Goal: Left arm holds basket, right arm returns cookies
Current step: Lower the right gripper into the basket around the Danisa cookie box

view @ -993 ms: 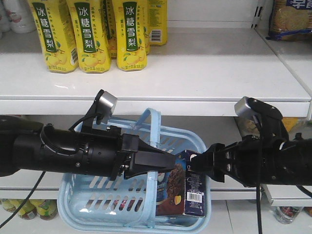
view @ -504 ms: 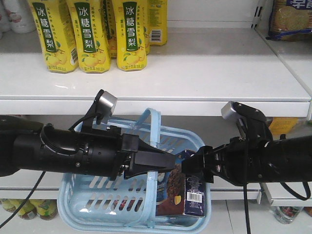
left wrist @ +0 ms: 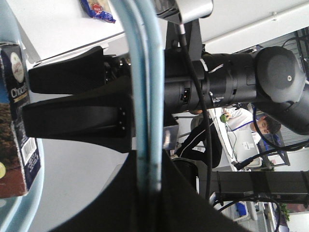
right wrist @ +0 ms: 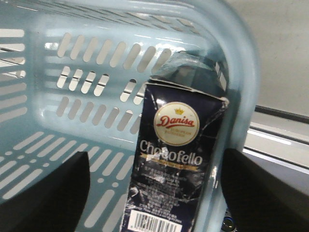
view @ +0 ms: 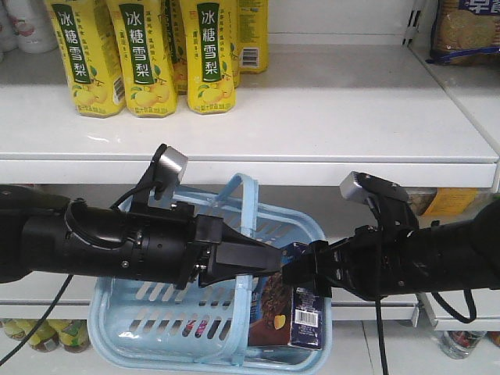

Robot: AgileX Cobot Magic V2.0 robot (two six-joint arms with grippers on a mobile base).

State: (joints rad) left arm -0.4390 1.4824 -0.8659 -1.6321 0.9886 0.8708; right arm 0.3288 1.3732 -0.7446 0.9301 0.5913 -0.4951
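White shop shelving sits behind and above the basket, with yellow drink bottles lined up on the board above its left half and a biscuit bag on the board well to the basket's right

right gripper: fingers spread wide. The wrist view shows one dark pad on either side of the cookies, with a gap on both sides and no contact visible. From the front its tip is at the box's top edge, over the basket's right end

cookies: upright inside the basket, tucked into its right-hand corner against the wall, logo face toward the right wrist camera, barcode side facing front

left gripper: clamped on the basket's hoop handle — in its wrist view the blue tubing runs straight down into the closed black fingers. Its tip points across the basket's middle, nearly nose to nose with the right gripper, small gap between

basket hangs from that handle, in front of the lower shelf level

left arm lies level off the basket's left side, silver-capped camera knob on top; right arm is off its right side, grey camera module on top
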